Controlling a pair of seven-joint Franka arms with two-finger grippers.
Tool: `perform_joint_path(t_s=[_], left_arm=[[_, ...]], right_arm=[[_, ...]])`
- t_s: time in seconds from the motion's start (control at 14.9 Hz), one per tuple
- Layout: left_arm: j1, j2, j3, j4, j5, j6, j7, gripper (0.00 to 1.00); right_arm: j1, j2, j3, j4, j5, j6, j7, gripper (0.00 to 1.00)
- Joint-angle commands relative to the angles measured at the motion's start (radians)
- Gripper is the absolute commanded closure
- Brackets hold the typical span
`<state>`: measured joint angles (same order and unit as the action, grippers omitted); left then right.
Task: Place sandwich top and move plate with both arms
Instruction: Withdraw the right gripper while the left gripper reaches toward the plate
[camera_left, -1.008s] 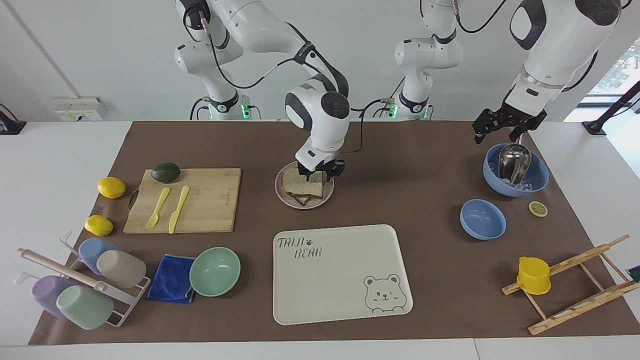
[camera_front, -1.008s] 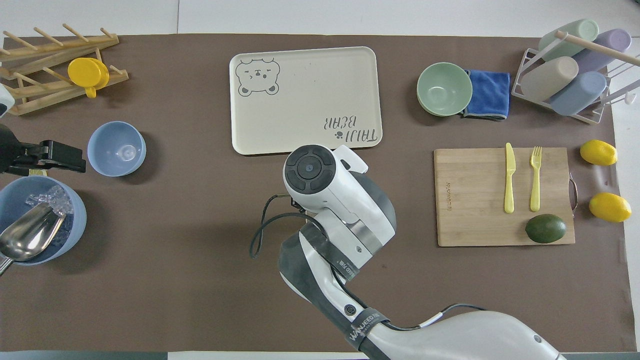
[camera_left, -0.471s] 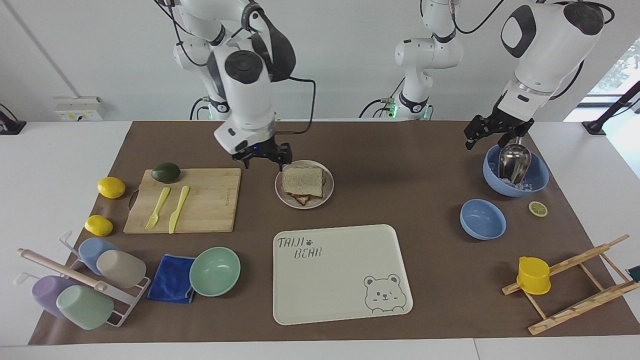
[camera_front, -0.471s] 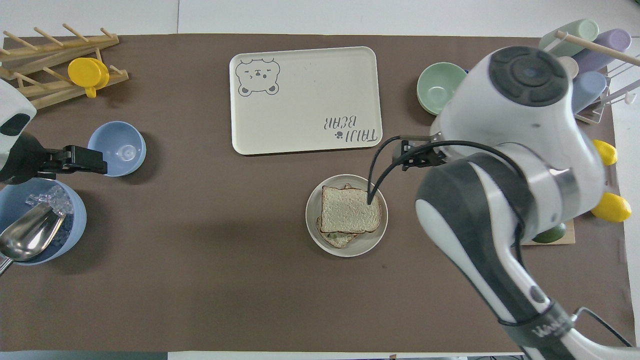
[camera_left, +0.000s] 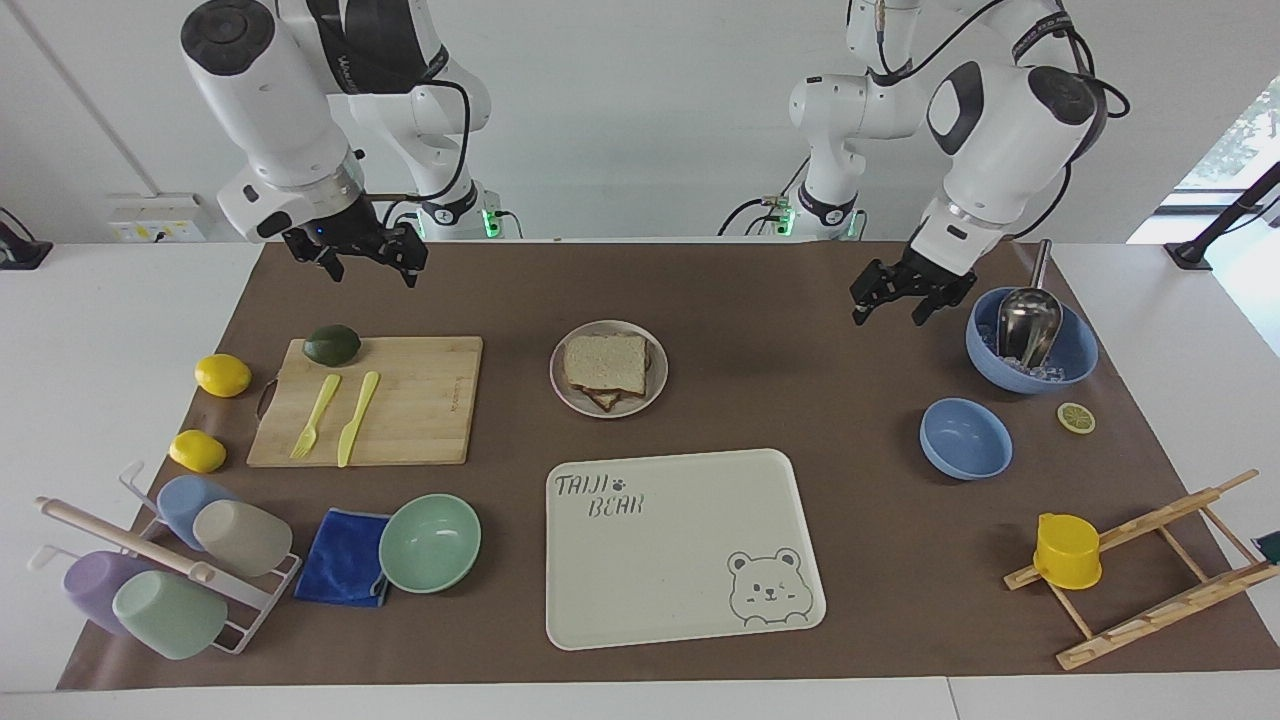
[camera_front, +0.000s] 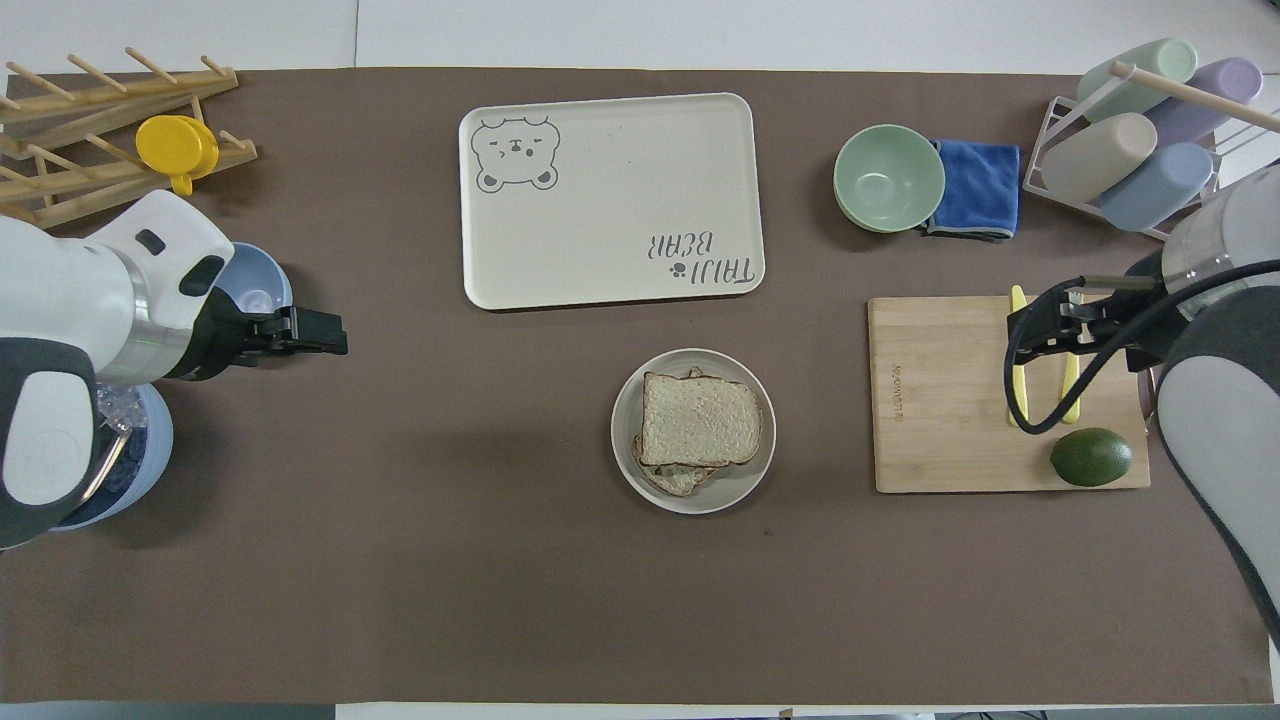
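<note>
Bread: we see the pale speckled square slice (camera_left: 605, 360) topping the sandwich on the round beige plate (camera_left: 656, 384).
Left pincer (camera_left: 893, 297): spread, empty, up beside the ice bowl.
Right pincer (camera_left: 366, 254): spread, empty, up by the cutting board.

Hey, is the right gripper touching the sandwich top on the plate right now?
Apart. The facing view shows the right gripper raised over the table's robot-side edge, bare brown mat separating it from the sandwich top on the plate.

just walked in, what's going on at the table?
The sandwich top already sits on the stack on the plate, near the tray. Nothing is held. The right gripper is open, up over the table by the cutting board. The left gripper is open beside the ice bowl.
</note>
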<state>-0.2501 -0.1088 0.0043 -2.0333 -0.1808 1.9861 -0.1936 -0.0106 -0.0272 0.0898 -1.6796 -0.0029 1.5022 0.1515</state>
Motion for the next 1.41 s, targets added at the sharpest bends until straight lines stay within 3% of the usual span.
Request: perform_joint_path(t_s=[0.0,0.2,0.27,0.67,1.14,1.34], left_arm=[[-0.13,-0.005,0.011,-0.111,-0.012,0.149,-0.09,0.0],[-0.242,0.087,0.011,-0.133,-0.02,0.268,-0.129,0.0],[-0.267,0.112,0.011,-0.134,-0.051,0.302,-0.129,0.0],[-0.368,0.248,0.011,-0.133,-0.19,0.47,-0.139,0.0],[-0.409,0.307,0.011,-0.131,-0.224,0.471,-0.156,0.01],[-0.428,0.305,0.011,-0.133,-0.23,0.467,-0.191,0.09]], right_arm=[[0.003,0.007,-0.034,-0.017,0.02,-0.002,-0.078,0.0],[0.116,0.029,-0.184,0.004,0.007,-0.002,-0.096,0.0],[0.118,0.042,-0.196,0.018,0.014,-0.005,-0.118,0.0],[0.071,0.027,-0.205,0.04,0.009,-0.053,-0.193,0.0],[0.064,0.026,-0.231,0.064,0.037,-0.031,-0.193,0.0],[0.061,0.015,-0.236,0.066,0.049,-0.033,-0.178,0.0]])
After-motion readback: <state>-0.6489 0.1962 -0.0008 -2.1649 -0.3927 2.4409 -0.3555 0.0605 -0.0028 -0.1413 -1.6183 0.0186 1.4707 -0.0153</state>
